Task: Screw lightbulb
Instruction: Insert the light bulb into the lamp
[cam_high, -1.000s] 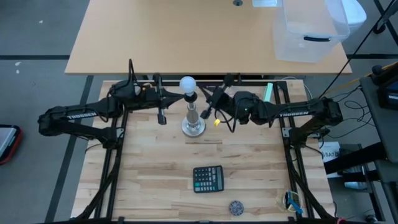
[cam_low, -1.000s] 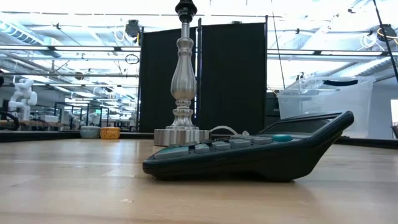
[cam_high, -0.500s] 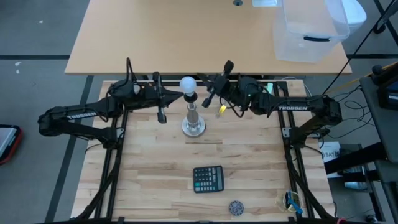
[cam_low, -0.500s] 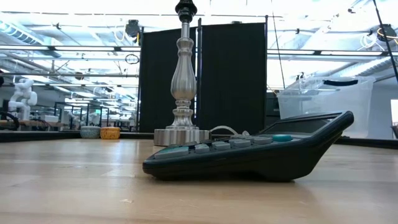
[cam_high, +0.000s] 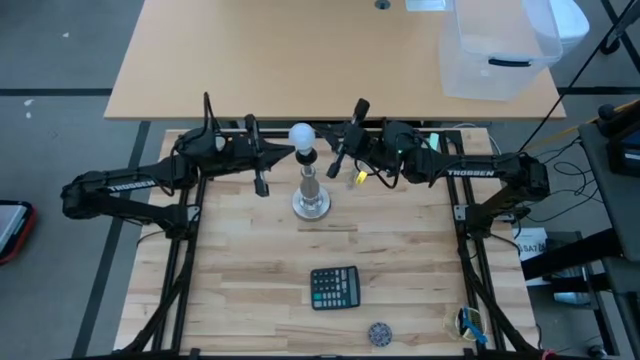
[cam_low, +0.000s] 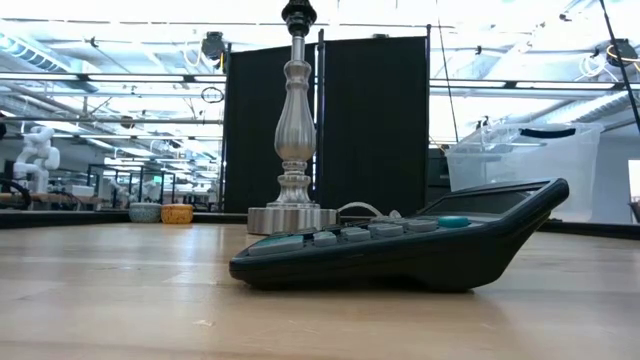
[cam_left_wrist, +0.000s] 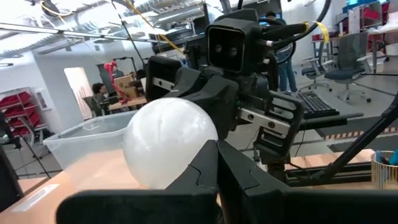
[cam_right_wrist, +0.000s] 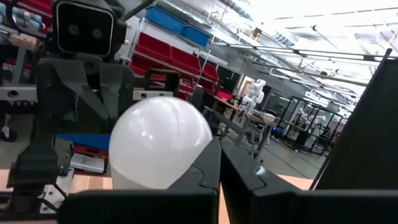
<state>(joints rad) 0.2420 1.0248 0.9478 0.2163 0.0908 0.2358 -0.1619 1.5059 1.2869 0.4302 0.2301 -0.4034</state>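
We see the lightbulb (cam_high: 302, 134) sitting on top of the lamp stand (cam_high: 311, 190), between the left gripper (cam_high: 285, 152) and the right gripper (cam_high: 338, 153). Both are clenched and empty, so a sideways nudge could tip the stand.

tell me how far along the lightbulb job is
Done, by the look of it: the lightbulb sits atop the silver lamp stand. In hand: nothing; the left pincer and right pincer, both shut, flank the bulb. Left: possibly final tightening; seating can't be judged.

Frosted white lightbulb (cam_high: 302, 134), silver stand (cam_high: 311, 192), black calculator (cam_high: 334, 288), pale wood table (cam_high: 250, 270)
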